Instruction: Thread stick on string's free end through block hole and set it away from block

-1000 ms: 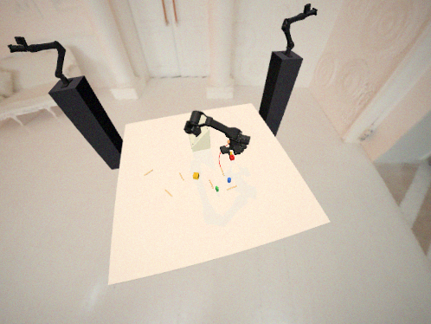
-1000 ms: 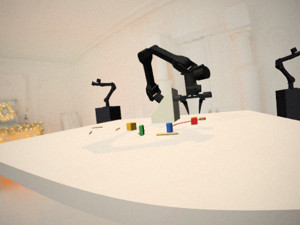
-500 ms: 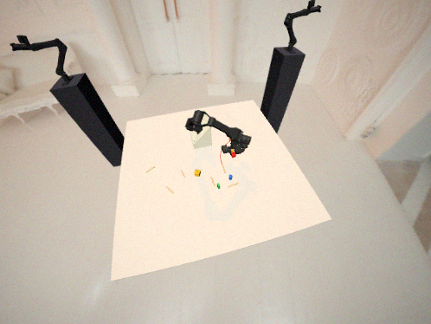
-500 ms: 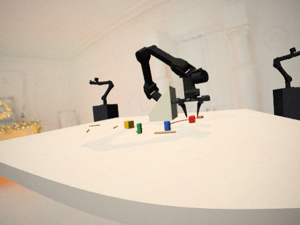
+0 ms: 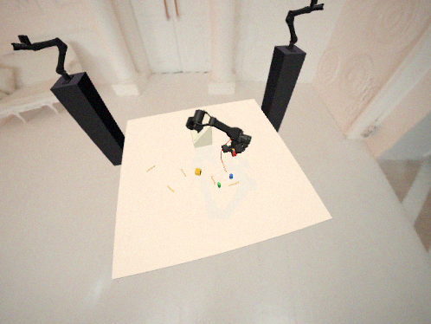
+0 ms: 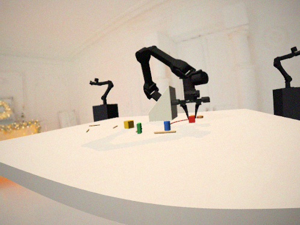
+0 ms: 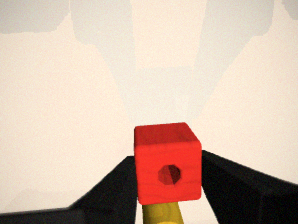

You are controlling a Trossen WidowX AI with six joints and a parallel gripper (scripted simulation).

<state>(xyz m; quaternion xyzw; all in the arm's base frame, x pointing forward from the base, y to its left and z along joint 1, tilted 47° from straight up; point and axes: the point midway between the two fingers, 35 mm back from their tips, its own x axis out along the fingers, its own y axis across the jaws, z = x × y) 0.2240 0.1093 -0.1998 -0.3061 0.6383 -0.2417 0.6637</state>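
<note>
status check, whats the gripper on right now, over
gripper down, fingers pressed on both sides of red block. block on table, hole facing wrist camera. string's stick lying on table, not picked up. yellow cylinder right beside block.

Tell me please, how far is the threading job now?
Done: nothing yet. The string lies on the table, not through the block.
In hand: the gripper is shut on the block, a finger against each side, not on the stick.
Left: let go of the block, pick up the stick, push it through the hole, pull the string through, put the stick down apart, open fully.
</note>
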